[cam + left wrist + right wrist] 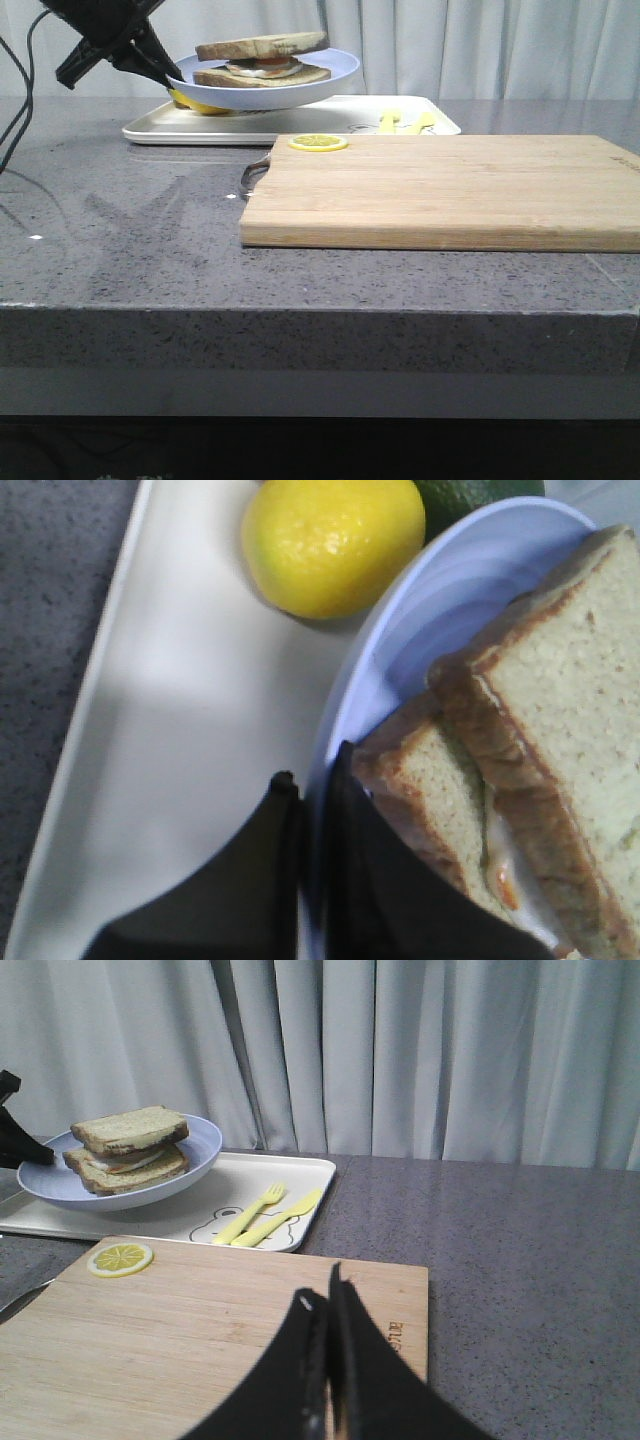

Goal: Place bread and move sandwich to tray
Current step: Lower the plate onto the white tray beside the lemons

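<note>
The sandwich (pixel 262 60) lies on a round pale-blue plate (pixel 335 72), with fried egg showing between its brown-crusted slices. Its top slice, the greenish-tan bread (pixel 265 45), sits a little askew. My left gripper (pixel 165 75) is shut on the plate's left rim and holds the plate over the left part of the white tray (pixel 300 118). The left wrist view shows one finger under the plate's rim (pixel 450 590) and the other inside it, beside the sandwich (pixel 540 730). My right gripper (pixel 322 1295) is shut and empty above the cutting board (pixel 180 1340).
A lemon (pixel 335 540) and a lime (pixel 470 495) lie on the tray (pixel 190 700) beside the plate. A yellow fork and knife (pixel 265 1215) rest on the tray's right part. A lemon slice (pixel 318 143) sits on the wooden cutting board (pixel 450 190).
</note>
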Robot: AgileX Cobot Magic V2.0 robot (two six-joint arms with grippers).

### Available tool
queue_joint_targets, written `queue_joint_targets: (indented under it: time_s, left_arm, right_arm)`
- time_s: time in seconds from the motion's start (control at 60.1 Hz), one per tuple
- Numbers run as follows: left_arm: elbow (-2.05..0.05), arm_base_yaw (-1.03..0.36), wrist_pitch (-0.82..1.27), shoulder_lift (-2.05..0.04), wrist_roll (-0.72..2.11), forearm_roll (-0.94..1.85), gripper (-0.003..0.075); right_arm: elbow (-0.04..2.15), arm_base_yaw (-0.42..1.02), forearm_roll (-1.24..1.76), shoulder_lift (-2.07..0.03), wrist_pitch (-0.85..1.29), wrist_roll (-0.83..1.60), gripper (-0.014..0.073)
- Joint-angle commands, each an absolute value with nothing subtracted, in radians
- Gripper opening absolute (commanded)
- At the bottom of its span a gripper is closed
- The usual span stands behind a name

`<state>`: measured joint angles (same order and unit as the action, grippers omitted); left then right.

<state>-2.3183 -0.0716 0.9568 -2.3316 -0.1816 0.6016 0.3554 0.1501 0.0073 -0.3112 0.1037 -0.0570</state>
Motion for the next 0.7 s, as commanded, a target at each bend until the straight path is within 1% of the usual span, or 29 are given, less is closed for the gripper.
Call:
queue_joint_targets:
  time_s: [0.0,0.2,0.266,0.566,0.616,0.682]
  left_arm:
    - [-2.361,-0.069,0.883,-2.250,-0.202,0.693,0.0001]
    - [-2.361,-0.069,0.888,-2.250,-0.202,0.679,0.0150]
    - [-2.361,-0.069,0.890,-2.250,-0.197,0.679,0.0184]
    - [-2.361,-0.069,0.897,-2.250,-0.195,0.679,0.0214]
    - [-2.361,-0.067,0.900,-2.250,-0.195,0.674,0.0243]
    - [-2.361,-0.064,0.902,-2.250,-0.195,0.674,0.0315]
  right_arm:
    - [0.381,0.148,0.009,-0.315,0.019,-0.057,-0.0060]
    - [0.381,0.148,0.009,-0.315,0.019,-0.057,-0.0060]
    - [0.381,0.148,0.009,-0.315,0.019,-0.057,-0.0060]
    - [0.381,0.148,0.009,-0.315,0.019,-0.057,-0.0060]
    - [0.381,0.148,0.009,-0.315,0.019,-0.057,-0.0060]
    - [0.381,0.148,0.009,-0.315,0.019,-0.057,-0.0060]
